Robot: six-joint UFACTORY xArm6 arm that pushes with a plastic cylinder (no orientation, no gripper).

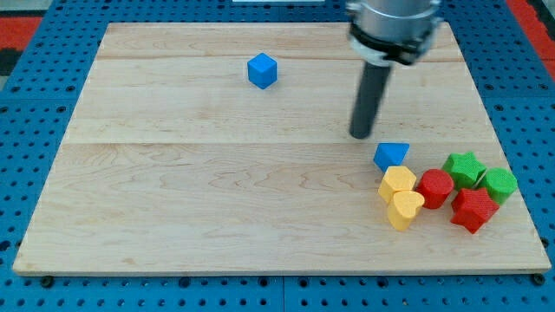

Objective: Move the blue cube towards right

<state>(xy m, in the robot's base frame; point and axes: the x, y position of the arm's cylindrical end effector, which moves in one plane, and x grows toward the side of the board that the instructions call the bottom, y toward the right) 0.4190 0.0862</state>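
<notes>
The blue cube (262, 70) sits alone on the wooden board (173, 199), towards the view's top, left of centre. My tip (361, 135) rests on the board well to the right of the cube and lower in the view. It touches no block. A blue triangular block (391, 155) lies just below and right of the tip.
A cluster sits at the view's lower right: a yellow block (398, 181), a yellow heart-shaped block (405, 209), a red cylinder (435, 187), a red star-like block (473, 209), a green star (464, 167) and a green block (499, 184). The board's right edge is close behind them.
</notes>
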